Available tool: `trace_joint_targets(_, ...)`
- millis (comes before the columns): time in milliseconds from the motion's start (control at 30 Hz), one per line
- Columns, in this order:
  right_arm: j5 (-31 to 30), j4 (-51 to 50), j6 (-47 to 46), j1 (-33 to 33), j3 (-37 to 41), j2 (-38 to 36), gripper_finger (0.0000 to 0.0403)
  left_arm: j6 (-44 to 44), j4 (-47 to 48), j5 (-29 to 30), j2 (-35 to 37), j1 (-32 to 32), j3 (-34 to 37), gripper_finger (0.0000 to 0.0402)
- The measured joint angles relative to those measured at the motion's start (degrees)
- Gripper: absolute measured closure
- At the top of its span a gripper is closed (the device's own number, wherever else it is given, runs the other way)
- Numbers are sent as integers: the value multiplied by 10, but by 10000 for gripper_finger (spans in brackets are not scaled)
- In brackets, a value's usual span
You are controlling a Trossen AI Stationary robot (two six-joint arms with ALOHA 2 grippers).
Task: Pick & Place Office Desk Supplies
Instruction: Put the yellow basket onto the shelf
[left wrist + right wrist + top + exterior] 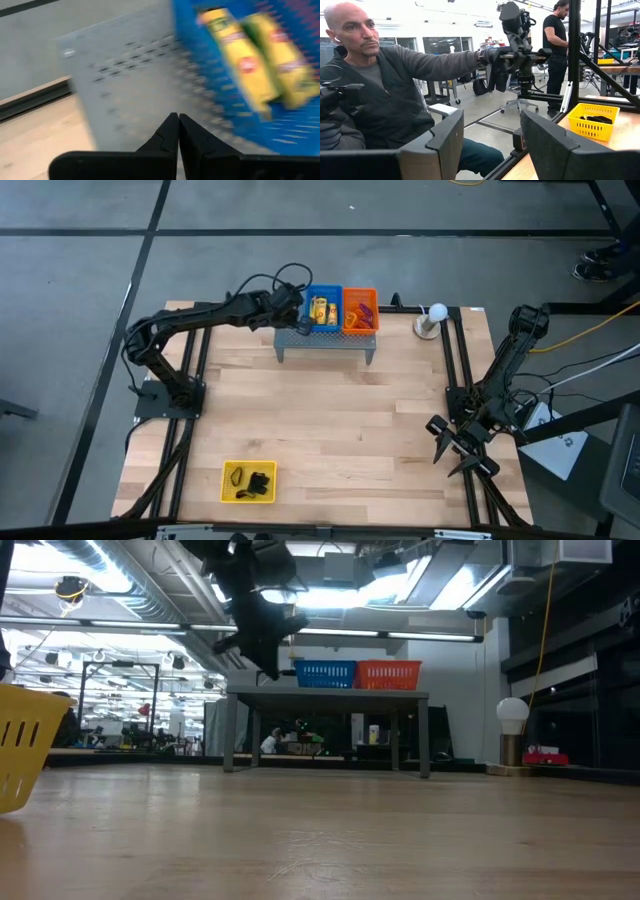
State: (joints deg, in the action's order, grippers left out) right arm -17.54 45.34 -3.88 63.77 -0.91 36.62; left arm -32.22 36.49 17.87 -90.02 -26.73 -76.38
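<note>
My left gripper (299, 323) (178, 122) is shut and holds nothing. It hangs just above the left part of the grey perforated shelf (290, 340) (130, 85), beside the blue basket (323, 310) (200, 75). Yellow packets (322, 310) (250, 55) lie in that basket. Thin loops (362, 312) lie in the orange basket (372, 298) next to it. Both baskets stand on the shelf top (330, 693). Black clips (260, 482) lie in the yellow basket (228, 482) (594, 120) near the table's near-left corner. My right gripper (455, 455) (492, 135) waits open at the table's right edge.
A white ball on a round base (435, 315) (512, 720) stands right of the shelf at the far edge. Bare wooden table (330, 420) stretches between the shelf and the yellow basket. A person (375, 100) sits beyond the table in the right wrist view.
</note>
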Motion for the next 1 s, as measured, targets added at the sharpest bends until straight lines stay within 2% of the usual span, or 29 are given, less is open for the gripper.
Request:
trace_joint_targets(200, 0, 0, 0, 0, 0, 0, 206, -2, 69, 23, 0, -3, 0, 393)
trace_joint_targets(400, 0, -1, 0, 0, 0, 0, 206, 27, 100, -41, 0, 31, 0, 393)
trace_joint_targets(467, 0, -4, -2, 0, 0, 0, 206, 29, 124, -43, 0, 57, 0, 393)
trace_joint_targets(633, 0, -13, -2, 0, 0, 0, 206, 21, 162, -4, 0, 164, 4, 393)
trace_joint_targets(767, 0, -13, -2, 0, 0, 0, 206, -34, 108, 51, 0, 283, 51, 384)
trace_joint_targets(1000, 0, -13, 10, 0, 0, 0, 206, -263, -4, 138, 0, 477, 166, 315)
